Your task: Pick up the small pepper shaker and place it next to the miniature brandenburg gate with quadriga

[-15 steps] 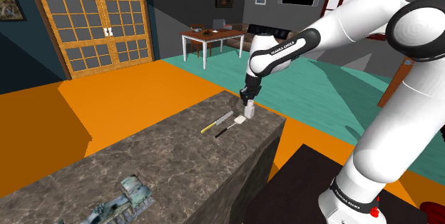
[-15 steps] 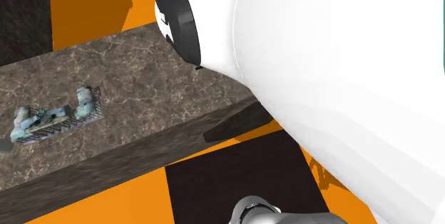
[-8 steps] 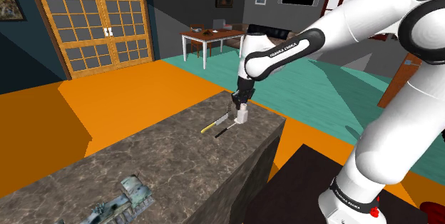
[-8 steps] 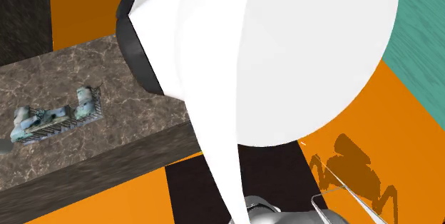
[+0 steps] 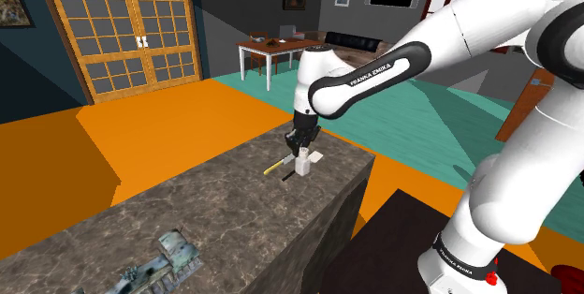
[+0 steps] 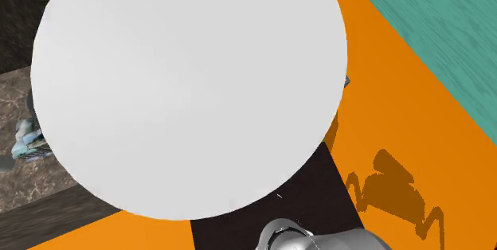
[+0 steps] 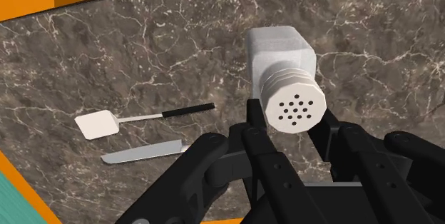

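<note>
- A dark, veined stone worktop (image 5: 215, 208) stands on an orange floor (image 5: 140, 124). Wooden lattice doors (image 5: 122, 25) and a brown-topped table with white legs (image 5: 279, 53) lie beyond it.
- One white pepper shaker (image 7: 285, 73) is clamped between the fingers of the hand (image 5: 299, 150) at the worktop's far end.
- One spatula (image 7: 96, 125) and one knife (image 7: 142, 153) lie near the shaker.
- One miniature gate (image 5: 159, 259) sits at the near end, well apart from the shaker.

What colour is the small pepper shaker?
The pepper shaker is white, with dark holes in its ridged cap; the wrist view shows it best.
</note>
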Available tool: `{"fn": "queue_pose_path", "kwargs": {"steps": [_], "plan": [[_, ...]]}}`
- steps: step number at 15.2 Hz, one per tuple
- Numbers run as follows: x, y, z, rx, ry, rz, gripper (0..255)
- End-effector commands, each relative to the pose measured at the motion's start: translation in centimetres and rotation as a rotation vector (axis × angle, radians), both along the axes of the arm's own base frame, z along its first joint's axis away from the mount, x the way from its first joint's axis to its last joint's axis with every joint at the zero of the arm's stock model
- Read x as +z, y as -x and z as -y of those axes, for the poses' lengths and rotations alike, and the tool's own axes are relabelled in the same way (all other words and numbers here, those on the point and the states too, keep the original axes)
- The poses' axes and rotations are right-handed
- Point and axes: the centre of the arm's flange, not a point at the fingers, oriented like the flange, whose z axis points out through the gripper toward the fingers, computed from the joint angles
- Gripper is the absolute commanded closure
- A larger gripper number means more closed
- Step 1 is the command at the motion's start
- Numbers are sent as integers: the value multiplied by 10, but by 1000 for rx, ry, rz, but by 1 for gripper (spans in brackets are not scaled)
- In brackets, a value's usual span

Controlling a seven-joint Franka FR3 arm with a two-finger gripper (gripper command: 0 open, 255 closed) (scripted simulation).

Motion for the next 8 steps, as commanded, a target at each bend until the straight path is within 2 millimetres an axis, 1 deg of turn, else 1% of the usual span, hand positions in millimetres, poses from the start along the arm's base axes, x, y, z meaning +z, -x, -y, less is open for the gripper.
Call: {"fn": "queue_pose_path", "kwargs": {"steps": [1,8], "plan": [[-1,3,-24,-2,0,0,255],[-1,17,-115,-2,0,0,255]]}}
